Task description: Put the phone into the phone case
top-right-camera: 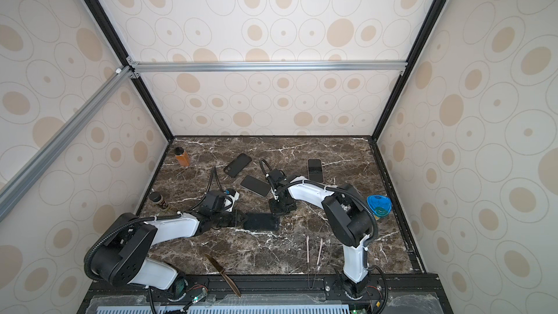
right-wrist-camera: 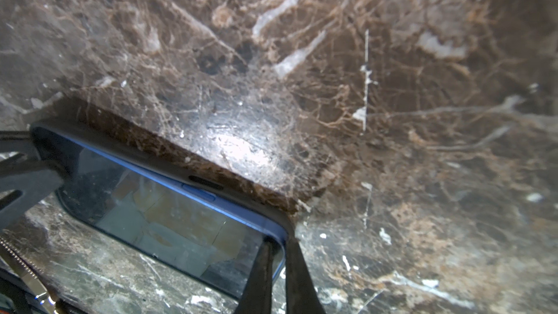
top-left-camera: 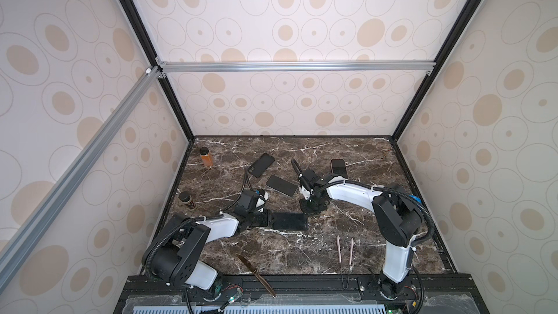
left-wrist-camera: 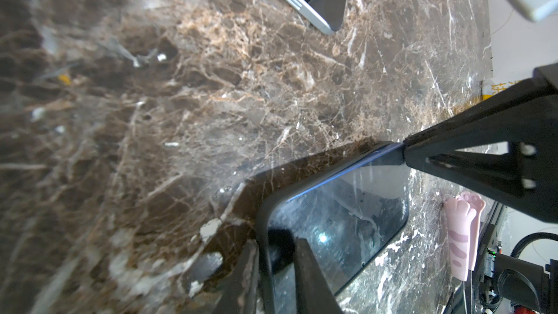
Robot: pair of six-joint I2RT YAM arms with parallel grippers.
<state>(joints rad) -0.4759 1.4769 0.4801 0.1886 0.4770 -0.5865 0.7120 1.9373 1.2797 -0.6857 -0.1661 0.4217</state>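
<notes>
Seating phone (right-wrist-camera: 169, 215) in black phone case (right-wrist-camera: 120, 141), mid marble table (top-left-camera: 302, 252) | right claw (right-wrist-camera: 276, 252) clenched on its corner | left claw (left-wrist-camera: 351, 194) at case end, grip cannot tell | glass slick, fragile; hold rigid edges.

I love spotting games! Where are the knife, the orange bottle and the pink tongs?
knife (top-left-camera: 256, 274), in a top view, on its middle.
orange bottle (top-left-camera: 207, 159), in a top view, on its orange body.
pink tongs (top-left-camera: 339, 249), in a top view, on one pink arm.
</notes>
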